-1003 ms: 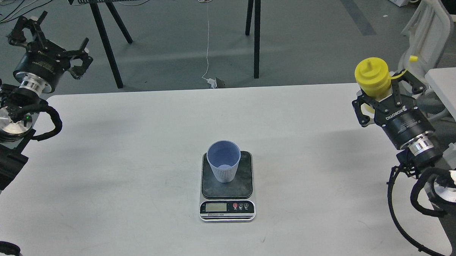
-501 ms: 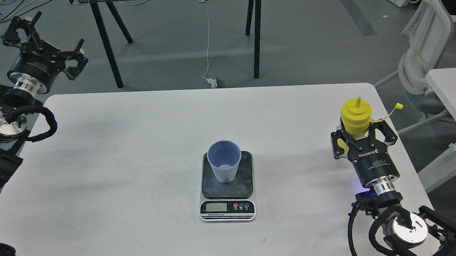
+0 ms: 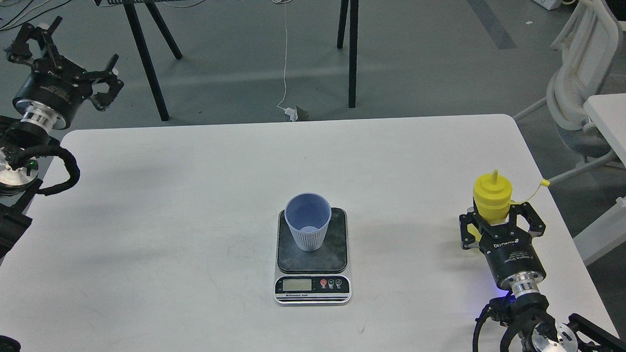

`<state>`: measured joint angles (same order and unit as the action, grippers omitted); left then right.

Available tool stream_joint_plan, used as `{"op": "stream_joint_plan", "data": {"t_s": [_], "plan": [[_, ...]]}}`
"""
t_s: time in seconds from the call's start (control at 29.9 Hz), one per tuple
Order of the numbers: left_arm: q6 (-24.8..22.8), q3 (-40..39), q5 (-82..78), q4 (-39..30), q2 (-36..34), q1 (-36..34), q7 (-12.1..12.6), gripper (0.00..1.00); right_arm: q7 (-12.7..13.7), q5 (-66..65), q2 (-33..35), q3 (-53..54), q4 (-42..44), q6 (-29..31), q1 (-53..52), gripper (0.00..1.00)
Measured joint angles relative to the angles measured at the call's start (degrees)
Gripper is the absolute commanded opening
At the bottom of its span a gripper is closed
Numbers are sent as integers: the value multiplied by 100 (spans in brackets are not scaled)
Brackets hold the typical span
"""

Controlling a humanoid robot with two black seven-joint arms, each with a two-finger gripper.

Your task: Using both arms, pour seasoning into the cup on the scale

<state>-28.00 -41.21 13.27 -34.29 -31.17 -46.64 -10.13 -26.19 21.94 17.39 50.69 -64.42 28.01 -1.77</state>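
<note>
The light blue-grey ribbed cup (image 3: 308,220) stands upright on the dark plate of the scale (image 3: 312,259) at the table's middle. The yellow seasoning bottle (image 3: 492,196) is held upright over the right side of the table, its nozzle up and its tethered cap (image 3: 544,182) hanging off to the right. My right gripper (image 3: 501,222) is shut on the bottle's upper body. My left gripper (image 3: 61,54) is open and empty, raised beyond the table's far left corner.
The white table (image 3: 189,201) carries only the scale. Its right edge runs close to the bottle. A white chair (image 3: 580,83) and a second table (image 3: 621,118) stand to the right. Black trestle legs (image 3: 147,62) stand behind.
My right gripper has brought the bottle down and toward me, from high at the far right to low over the table's right side. The left gripper has barely moved.
</note>
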Motion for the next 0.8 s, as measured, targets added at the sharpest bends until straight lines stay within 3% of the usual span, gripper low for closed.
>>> {"op": "stream_joint_plan", "data": {"t_s": [0.33, 0.53, 0.8], "plan": [[0, -1, 3, -24, 4, -22, -7, 100, 22, 3, -78, -26, 311, -10, 157, 92], [0, -2, 9, -28, 0, -31, -7, 99, -19, 5, -78, -4, 202, -4, 361, 99], [0, 6, 9, -26, -13, -22, -7, 100, -30, -17, 88, -18, -131, 0, 855, 99]]}}
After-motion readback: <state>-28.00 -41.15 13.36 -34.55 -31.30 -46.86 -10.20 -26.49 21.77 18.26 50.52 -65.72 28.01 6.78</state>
